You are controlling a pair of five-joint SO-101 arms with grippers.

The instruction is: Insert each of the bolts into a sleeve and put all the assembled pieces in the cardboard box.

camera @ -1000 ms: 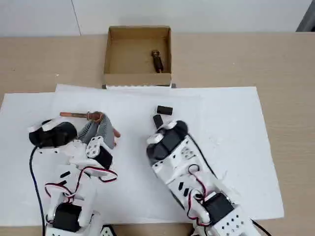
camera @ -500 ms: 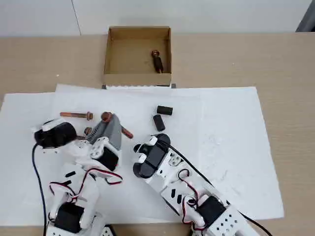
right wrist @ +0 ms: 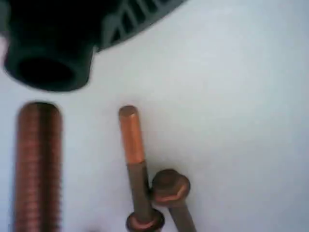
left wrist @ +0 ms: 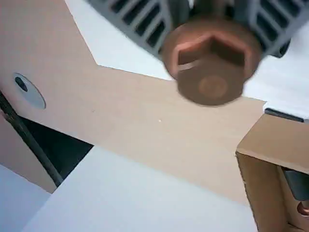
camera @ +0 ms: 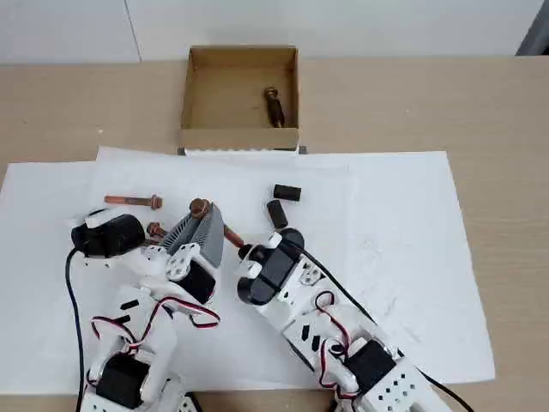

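Note:
My left gripper (camera: 207,225) is shut on a copper bolt (camera: 202,212). Its hex head (left wrist: 212,63) faces the left wrist camera between the grey fingers (left wrist: 137,17). Its threaded end (right wrist: 38,164) points at my right gripper (camera: 250,252), which is shut on a black sleeve (right wrist: 48,58). The sleeve's open bore sits just off the thread tip. Three loose bolts (camera: 133,201) (camera: 155,229) lie on the paper by the left arm. Two more black sleeves (camera: 286,192) (camera: 276,213) lie in the middle. The cardboard box (camera: 196,93) holds one assembled piece (camera: 274,106).
White paper (camera: 395,223) covers the work area on the wooden table (camera: 446,103). The box stands just beyond the paper's far edge. The right half of the paper is bare. The box's corner (left wrist: 270,159) appears in the left wrist view.
My left gripper carried the bolt to the right, toward the middle. My right gripper drew back from the loose sleeves to the left and now faces the bolt's tip.

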